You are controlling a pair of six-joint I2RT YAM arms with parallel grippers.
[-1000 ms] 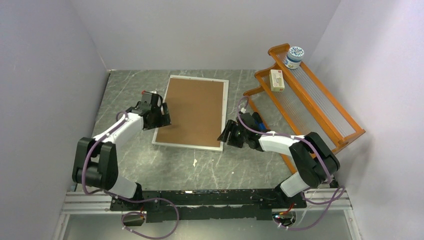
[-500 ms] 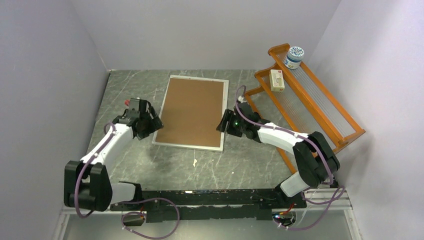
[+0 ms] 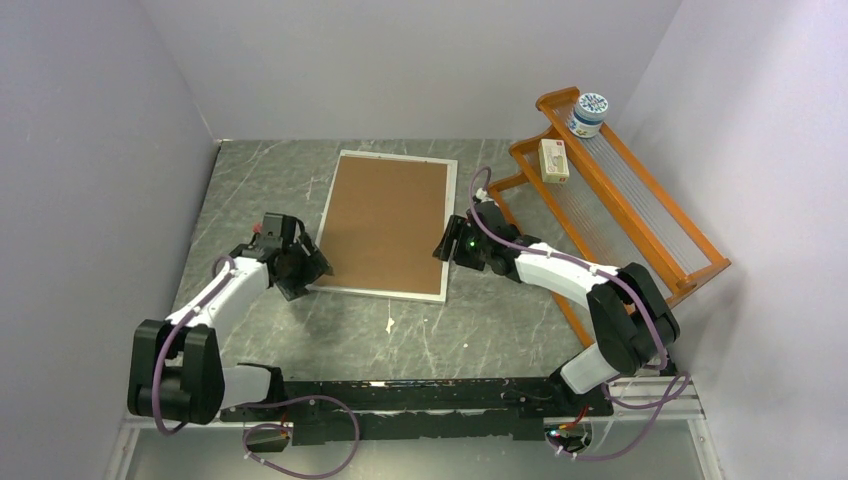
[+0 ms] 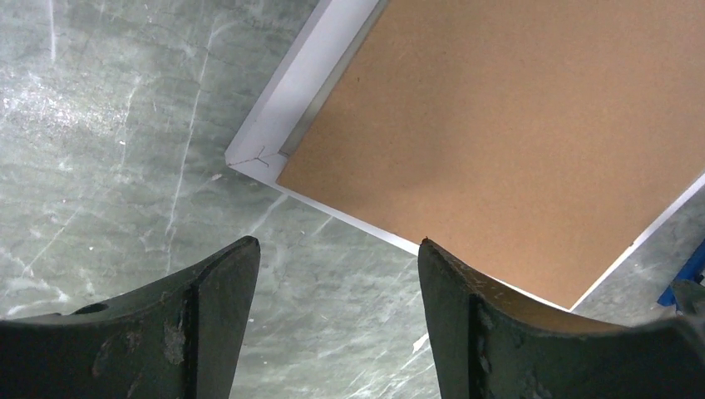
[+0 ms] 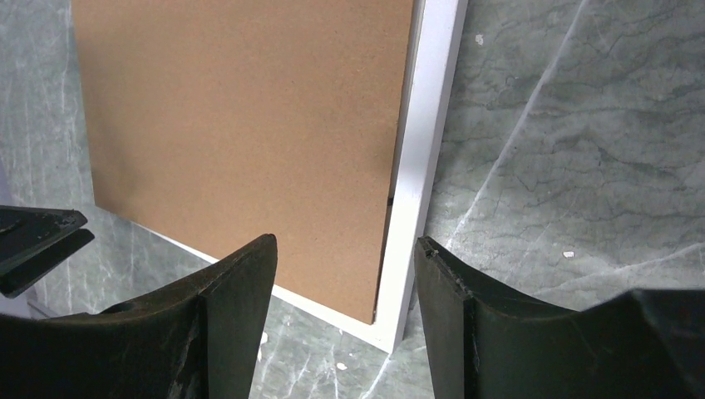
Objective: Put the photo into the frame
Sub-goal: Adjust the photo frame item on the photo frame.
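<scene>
The frame (image 3: 375,290) lies flat on the grey table with its thin white rim showing around a brown backing board (image 3: 385,220). The photo is hidden. My left gripper (image 3: 302,270) hovers open at the frame's near-left corner. In the left wrist view that gripper (image 4: 337,243) has bare table between its fingers, with the frame's corner (image 4: 259,154) and the board (image 4: 515,125) just ahead. My right gripper (image 3: 447,246) is open beside the frame's right edge. In the right wrist view this gripper (image 5: 345,239) straddles the right rim (image 5: 424,141) and the board's edge (image 5: 241,108), holding nothing.
An orange wooden rack (image 3: 620,190) stands at the right, with a round jar (image 3: 588,113) and a small box (image 3: 553,160) on it. A small white scrap (image 3: 389,324) lies on the table in front of the frame. Grey walls close in the left, back and right.
My left gripper has drawn back from over the frame's left edge to its near-left corner. My right gripper has moved a little farther up along the right edge.
</scene>
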